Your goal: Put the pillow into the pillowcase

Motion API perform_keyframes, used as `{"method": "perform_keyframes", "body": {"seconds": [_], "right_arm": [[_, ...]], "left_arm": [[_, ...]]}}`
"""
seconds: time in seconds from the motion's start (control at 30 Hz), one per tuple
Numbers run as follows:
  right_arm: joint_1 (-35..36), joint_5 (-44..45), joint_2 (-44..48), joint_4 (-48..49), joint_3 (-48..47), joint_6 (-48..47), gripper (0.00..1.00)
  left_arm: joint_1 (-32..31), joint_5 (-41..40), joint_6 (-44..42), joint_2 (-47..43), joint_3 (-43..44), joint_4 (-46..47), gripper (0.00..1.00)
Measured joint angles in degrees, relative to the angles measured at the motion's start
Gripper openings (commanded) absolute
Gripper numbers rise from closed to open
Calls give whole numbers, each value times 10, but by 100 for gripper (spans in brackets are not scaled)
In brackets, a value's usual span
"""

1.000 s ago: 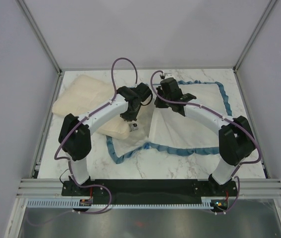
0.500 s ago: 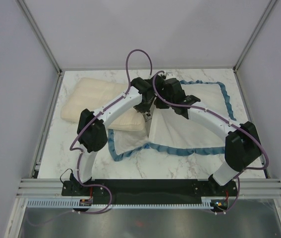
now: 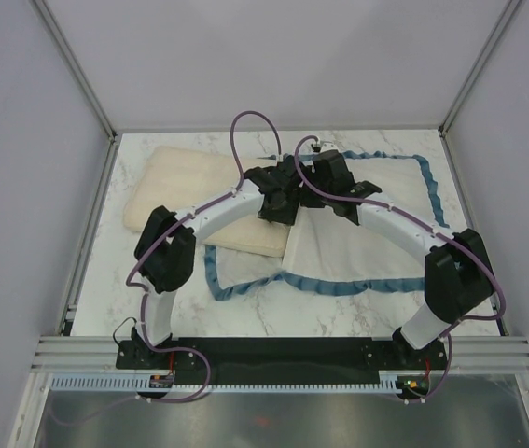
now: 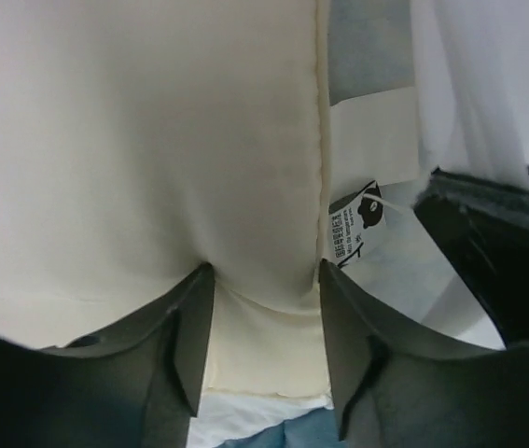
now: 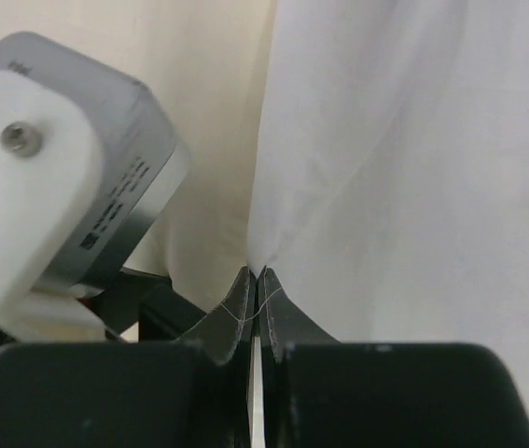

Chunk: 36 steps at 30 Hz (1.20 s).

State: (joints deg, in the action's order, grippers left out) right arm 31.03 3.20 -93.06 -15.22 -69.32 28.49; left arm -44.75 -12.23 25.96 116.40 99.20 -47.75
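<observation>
The cream pillow [image 3: 185, 191] lies on the left half of the table, its right end at the mouth of the pillowcase [image 3: 367, 247]. The pillowcase lies spread to the right, white with a blue ruffled edge. My left gripper [image 3: 281, 201] is open over the pillow's right end. In the left wrist view the left gripper [image 4: 266, 280] has its jaws apart on either side of the pillow's [image 4: 152, 140] seamed edge, beside a printed label [image 4: 355, 224]. My right gripper [image 5: 253, 273] is shut on a pinch of the pillowcase's white fabric [image 5: 404, 168], held up beside the pillow [image 5: 213, 140].
The marble table [image 3: 273, 322] is boxed in by grey walls and metal posts. The blue ruffle [image 3: 339, 285] runs along the pillowcase's near edge. The two wrists are close together; the left arm's camera housing [image 5: 59, 177] fills the left of the right wrist view.
The left arm has pushed the pillow to the right, up to the pillowcase's mouth. The left gripper, shut on the pillow's end before, now has its jaws apart. The right gripper keeps its pinch.
</observation>
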Motion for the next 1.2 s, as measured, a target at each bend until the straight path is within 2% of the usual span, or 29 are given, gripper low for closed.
{"method": "perform_keyframes", "body": {"seconds": [0.07, 0.23, 0.33, 0.4, 0.47, 0.57, 0.73, 0.8, 0.9, 0.93, 1.07, 1.1, 1.13, 1.2], "right_arm": [[-4, -4, 3, 5, 1, 3, 0], [-14, -15, 12, 16, 1, 6, 0], [-14, -21, 13, 20, 1, 7, 0], [-14, -29, 13, 20, 1, 7, 0], [-14, -35, 13, 21, 1, 7, 0], [-14, -47, 10, 23, -2, 9, 0], [-14, -60, -5, 24, -14, 14, 0], [-14, -64, -12, 24, -19, 16, 0], [-12, -68, -23, 23, -27, 16, 0], [-11, -69, -28, 23, -31, 16, 1], [-2, -71, -51, 23, -52, 16, 0], [2, -70, -56, 22, -57, 16, 1], [6, -70, -63, 23, -63, 16, 0], [16, -69, -78, 22, -74, 16, 0]], "left_arm": [[0, 7, 5, -12, -12, 13, 67], [14, 28, 9, -67, -25, 38, 78], [45, 40, 8, -122, -44, 50, 84], [80, 48, 6, -164, -68, 56, 87], [128, 52, 2, -202, -94, 57, 96], [229, 45, -1, -238, -137, 64, 100], [362, 3, 8, -252, -238, 70, 100], [394, -7, 16, -252, -273, 82, 100], [419, -12, 19, -249, -296, 90, 93], [421, -10, 19, -244, -295, 98, 87], [417, 4, 19, -214, -294, 133, 72], [416, 5, 19, -207, -300, 145, 65], [416, 7, 19, -203, -308, 158, 46], [416, 11, 23, -202, -328, 188, 23]]}}
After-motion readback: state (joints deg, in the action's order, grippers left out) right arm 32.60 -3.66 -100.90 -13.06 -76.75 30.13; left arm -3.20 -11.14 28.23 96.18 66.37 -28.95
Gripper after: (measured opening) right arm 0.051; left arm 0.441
